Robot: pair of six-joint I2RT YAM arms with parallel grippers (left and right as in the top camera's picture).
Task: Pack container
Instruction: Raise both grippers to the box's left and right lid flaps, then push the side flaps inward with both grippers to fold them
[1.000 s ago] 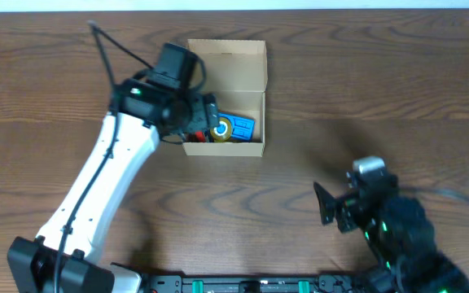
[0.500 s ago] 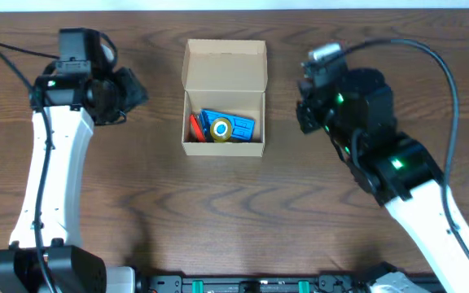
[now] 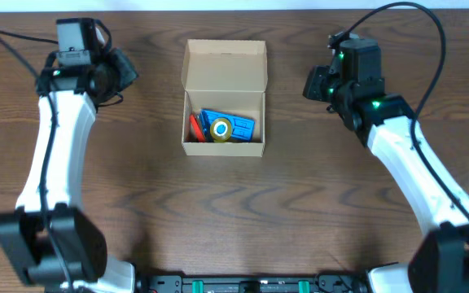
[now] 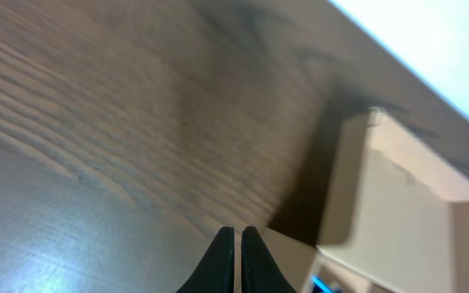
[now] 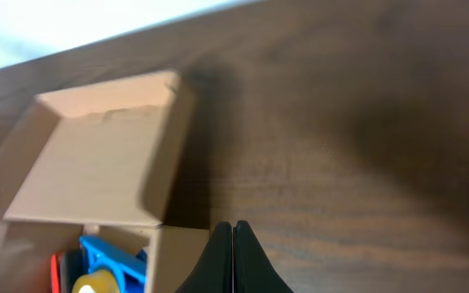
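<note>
The cardboard container [image 3: 225,67] sits open on the wooden counter [image 3: 300,203]. Its hinged lid is folded back toward the counter's far edge. In its open compartment lies a blue flat item [image 3: 238,127], with a yellow and blue round piece [image 3: 221,128] on its left part. A red item [image 3: 194,128] is wedged against the container's left wall. What the round piece and the red item are is too small to tell from overhead.

The right wrist view takes in the container [image 5: 96,163] from its right side. The frame's lower edge cuts the compartment off, so only slivers show of the blue item [image 5: 114,251], the yellow piece [image 5: 94,283] and the red item [image 5: 58,264]. The left wrist view is blurred. It catches the container's [image 4: 405,203] pale left wall and raised lid, with a speck of blue at the bottom edge.

The left gripper [image 3: 127,75] hangs to the left of the container, well apart from it, and the right gripper [image 3: 309,84] stands off to the container's right. Overhead, both read as dark shapes whose fingers cannot be made out. The wrist views show the left gripper [image 4: 236,242] and the right gripper [image 5: 232,236] each clenched, with the fingertips pressed together on nothing.
</note>
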